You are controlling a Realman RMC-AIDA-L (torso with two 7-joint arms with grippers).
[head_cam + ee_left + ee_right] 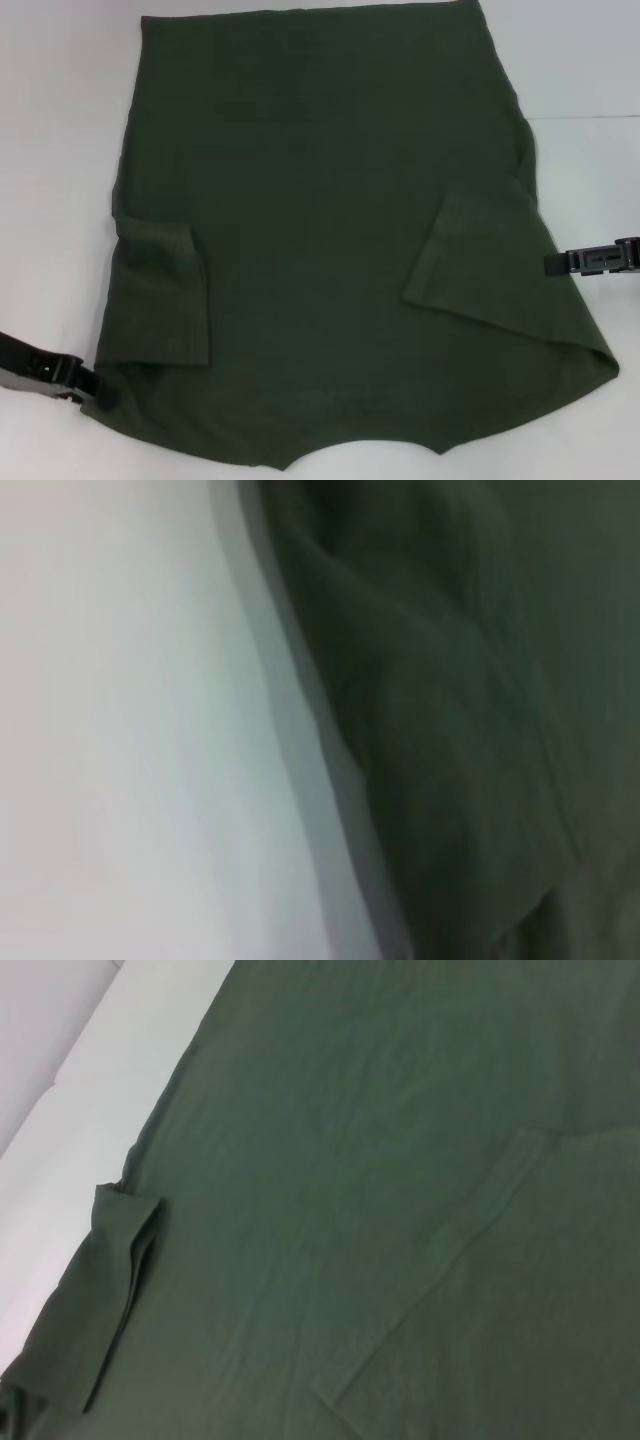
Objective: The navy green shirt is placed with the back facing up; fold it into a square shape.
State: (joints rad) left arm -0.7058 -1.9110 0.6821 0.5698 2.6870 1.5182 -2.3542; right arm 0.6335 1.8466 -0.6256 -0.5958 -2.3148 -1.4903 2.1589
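- Nearest the head camera lies the near edge of the navy green shirt (pixel 320 250), its curved edge running off the bottom of the picture.
- That shirt is spread flat on the white table (pixel 60 150), plain side up, and fills most of the view; no lettering shows.
- Both short sleeves are folded inward over the body: the left sleeve (pixel 160 290) lies as a flat panel near the left side edge, the right sleeve (pixel 455 250) slants across the cloth on the right.
- At the near left corner the left gripper (pixel 92 385) sits low, touching the shirt's edge; whether its fingers are apart or together I cannot tell.
- On the other side the right gripper (pixel 552 264) reaches in from the frame edge, its tip right at the shirt's right side edge; its fingers' state cannot be told either.
- Left wrist view: only blurred dark cloth beside pale table, with folds hard to make out.
- Right wrist view: broad green fabric with one folded sleeve and a bunched one near the table edge.
- Far hem reaches the top of the head view.
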